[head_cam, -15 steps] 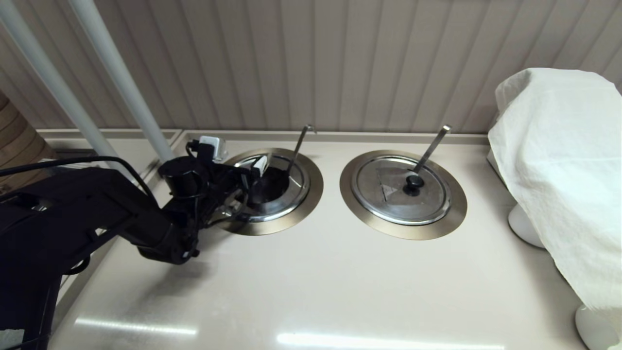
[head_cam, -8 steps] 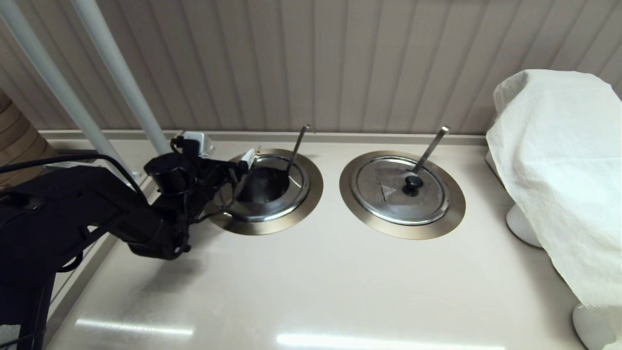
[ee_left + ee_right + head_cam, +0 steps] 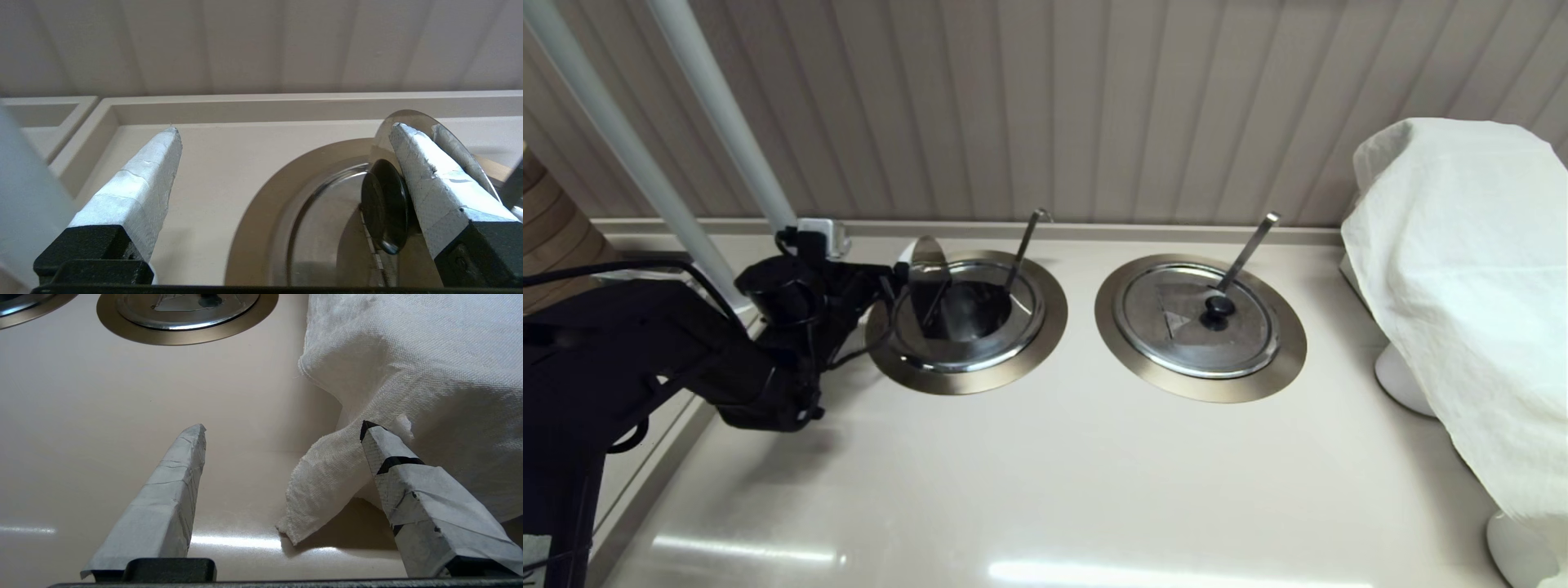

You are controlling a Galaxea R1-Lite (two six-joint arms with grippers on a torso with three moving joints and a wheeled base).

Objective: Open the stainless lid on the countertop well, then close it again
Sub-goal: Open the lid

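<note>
The stainless lid's folding flap (image 3: 927, 261) stands upright over the left countertop well (image 3: 980, 380), and the dark opening shows beside the thin hook-tipped ladle handle (image 3: 1025, 245). My left gripper (image 3: 894, 282) is at the well's left rim, open. In the left wrist view the left gripper (image 3: 284, 128) has its fingers spread wide. One finger (image 3: 429, 183) rests against the raised flap right beside the black knob (image 3: 384, 208), and the other hangs over bare counter. My right gripper (image 3: 284, 425) is open and holds nothing, low over the counter by the cloth.
The twin lid (image 3: 1196, 318) lies closed on the right ring, with its flat-tipped handle (image 3: 1250, 245). A white cloth (image 3: 1470, 269) covers something at the right edge. Two white poles (image 3: 719, 122) rise behind my left arm. The panelled wall runs close behind both wells.
My left arm has drawn back to the left. The flap has swung from a low tilt up to upright, uncovering more of the well.
</note>
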